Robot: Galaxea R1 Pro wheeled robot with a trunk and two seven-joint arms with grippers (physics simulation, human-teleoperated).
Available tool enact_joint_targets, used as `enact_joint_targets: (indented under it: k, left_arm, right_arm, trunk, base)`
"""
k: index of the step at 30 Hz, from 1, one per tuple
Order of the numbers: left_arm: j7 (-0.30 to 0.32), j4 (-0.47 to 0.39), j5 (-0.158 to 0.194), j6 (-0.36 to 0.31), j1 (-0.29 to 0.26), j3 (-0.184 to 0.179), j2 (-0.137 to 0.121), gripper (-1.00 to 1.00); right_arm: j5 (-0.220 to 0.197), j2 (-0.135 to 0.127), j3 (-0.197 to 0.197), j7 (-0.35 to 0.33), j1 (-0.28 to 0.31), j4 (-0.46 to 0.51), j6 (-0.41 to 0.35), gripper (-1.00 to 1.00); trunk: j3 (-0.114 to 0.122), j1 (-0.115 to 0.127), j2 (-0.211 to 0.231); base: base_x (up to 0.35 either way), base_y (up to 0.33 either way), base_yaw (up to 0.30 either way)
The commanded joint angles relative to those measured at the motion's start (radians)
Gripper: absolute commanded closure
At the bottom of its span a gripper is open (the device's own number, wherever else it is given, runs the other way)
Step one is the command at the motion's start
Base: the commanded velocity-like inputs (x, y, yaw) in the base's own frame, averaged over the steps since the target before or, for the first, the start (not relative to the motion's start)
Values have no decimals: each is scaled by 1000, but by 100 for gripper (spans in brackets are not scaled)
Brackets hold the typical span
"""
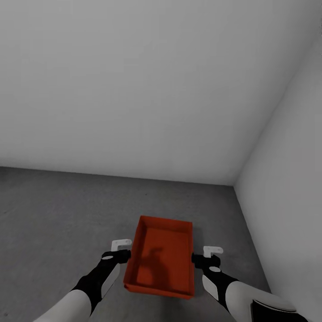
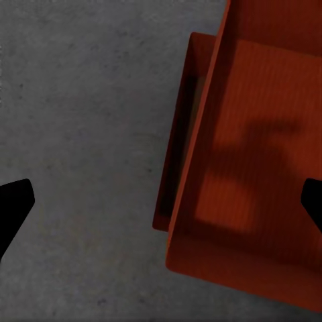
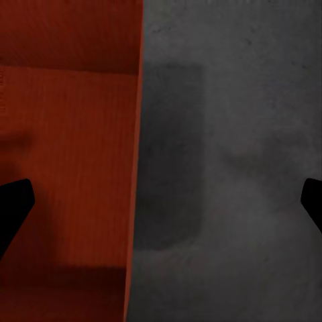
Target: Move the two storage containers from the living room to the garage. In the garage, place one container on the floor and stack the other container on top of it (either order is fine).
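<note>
Orange-red plastic marks the upper storage container (image 1: 162,256), which sits between the two grippers in the head view, its long sides just beside the left gripper (image 1: 120,249) and the right gripper (image 1: 210,255). Whether either gripper touches its rim cannot be told from that view. In the left wrist view a second storage container (image 2: 176,154) shows beneath and slightly offset from the upper one (image 2: 261,174), its wall jutting out past the upper bin's side, so two bins can be counted, one stacked on the other. Both rest over the dark grey floor (image 1: 58,210) of the garage, close to the corner where the two pale grey walls (image 1: 134,89) meet.

In the left wrist view the dark fingertips (image 2: 13,204) stand wide apart at opposite edges of the picture, one over the floor and one over the ribbed bottom of the upper bin, with its side wall lying between them. The right wrist view shows the same: fingertips (image 3: 13,208) spread wide, the bin's wall (image 3: 136,168) running between them, clamping nothing.

Both forearms reach forward and down from the lower corners of the head view, converging a little toward the bin, wrists level with its middle
</note>
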State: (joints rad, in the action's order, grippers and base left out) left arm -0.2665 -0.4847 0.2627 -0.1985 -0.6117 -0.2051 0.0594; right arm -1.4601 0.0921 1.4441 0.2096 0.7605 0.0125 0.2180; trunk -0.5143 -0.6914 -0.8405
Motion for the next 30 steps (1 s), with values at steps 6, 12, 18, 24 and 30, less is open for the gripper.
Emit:
enact_joint_targets:
  k: [6,12,18,24,30]
  left_arm:
    - [-11,-3,10,-4,0,-8,-1,-100]
    - [-11,-2,10,-4,0,-8,-1,-100]
    - [-13,-2,10,-4,0,-10,-1,-100]
    - [-13,-2,10,-3,0,-10,-1,-100]
    - [-13,-2,10,-3,0,-10,-1,-100]
  right_arm:
    - [-8,0,7,5,0,1,2,-100]
    - [-8,0,8,5,0,1,2,-100]
    - [-8,0,8,5,0,1,2,-100]
    - [-8,0,9,5,0,1,1,-100]
    - [-8,0,9,5,0,1,2,-100]
  trunk:
    - [9,0,-1]
    - [18,0,-1]
    - [27,0,-1]
    - [37,0,-1]
    - [46,0,-1]
  base:
    - [0,0,0]
    - [0,0,0]
    - [0,0,0]
    - [0,0,0]
    - [0,0,0]
